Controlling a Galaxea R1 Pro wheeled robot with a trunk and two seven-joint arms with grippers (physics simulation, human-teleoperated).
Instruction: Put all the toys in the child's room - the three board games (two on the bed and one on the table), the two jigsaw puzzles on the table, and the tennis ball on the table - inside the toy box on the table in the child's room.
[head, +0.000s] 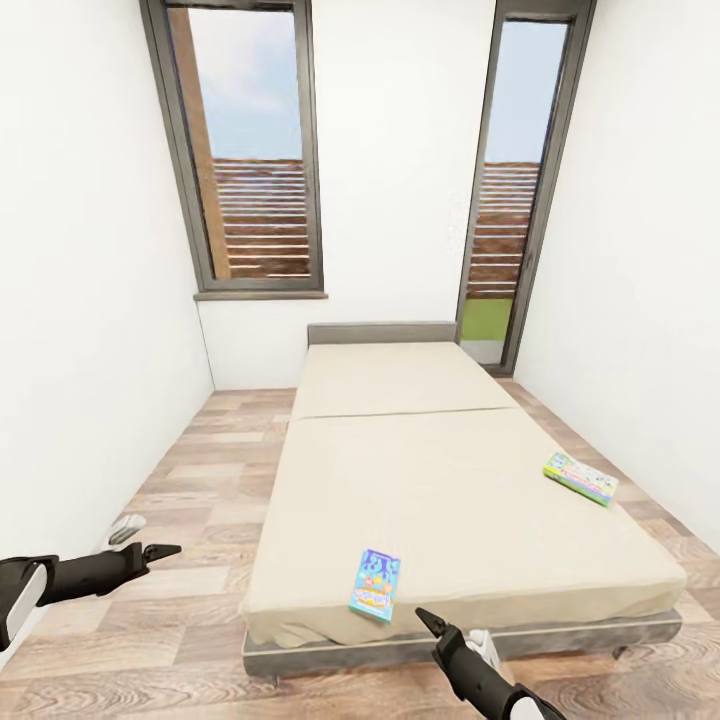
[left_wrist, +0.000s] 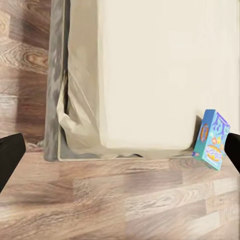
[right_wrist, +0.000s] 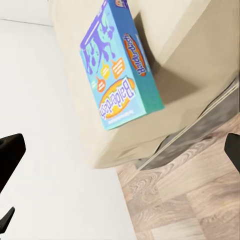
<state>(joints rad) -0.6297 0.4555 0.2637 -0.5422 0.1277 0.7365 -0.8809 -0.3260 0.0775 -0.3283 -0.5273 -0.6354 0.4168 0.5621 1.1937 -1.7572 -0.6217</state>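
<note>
Blue-purple board game (head: 376, 584) flat on the bed (head: 450, 470), right at the foot edge, nearest the robot. Green-edged board game (head: 581, 477) near the bed's right edge, well apart. Right gripper (head: 432, 622) just below the blue box, jaws spread wide in the wrist view, nothing held, probably lined up for that pick. Left gripper (head: 160, 550) over the floor (head: 200, 470) beside the bed, jaws apart too, idle.

black arms (head: 95, 572), white cuffs, pointed jaws
</note>
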